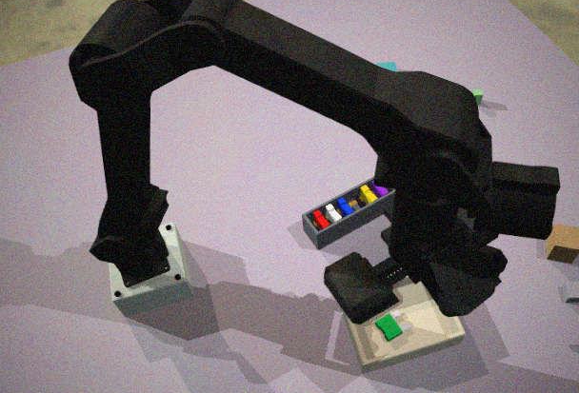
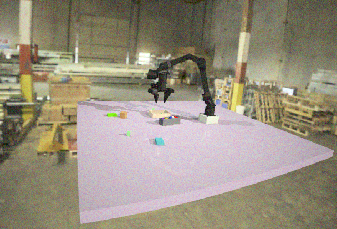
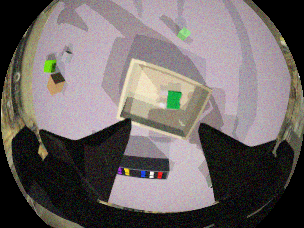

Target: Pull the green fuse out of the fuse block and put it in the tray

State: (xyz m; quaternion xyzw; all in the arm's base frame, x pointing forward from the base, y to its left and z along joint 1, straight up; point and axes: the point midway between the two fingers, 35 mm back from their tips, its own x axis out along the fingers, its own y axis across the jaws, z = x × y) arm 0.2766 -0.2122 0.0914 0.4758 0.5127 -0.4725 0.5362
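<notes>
The green fuse [image 1: 389,327] [image 3: 174,100] lies on its flat side on the floor of the beige tray [image 1: 413,353] [image 2: 159,115] [image 3: 125,91]. Its pale prongs show beside it. My gripper [image 1: 407,316] [image 2: 161,102] [image 3: 166,125] is open above the tray, its fingers wide apart with nothing between them and clear of the fuse. The dark grey fuse block [image 1: 350,224] [image 2: 170,121] [image 3: 145,162] stands beside the tray. It holds a red fuse [image 1: 321,219], a white fuse [image 1: 333,213], a blue fuse [image 1: 345,206], a yellow fuse [image 1: 368,194] and a purple fuse [image 1: 380,189]; one slot between blue and yellow is empty.
An orange block [image 1: 562,245] [image 2: 123,115] [image 3: 55,84] and a lime block [image 2: 112,115] [image 3: 50,65] lie off to one side. A teal block [image 1: 388,67] [image 2: 159,141] and a small green block [image 1: 478,97] [image 2: 128,133] lie past the fuse block. Another light green block [image 3: 184,33] lies beyond the tray.
</notes>
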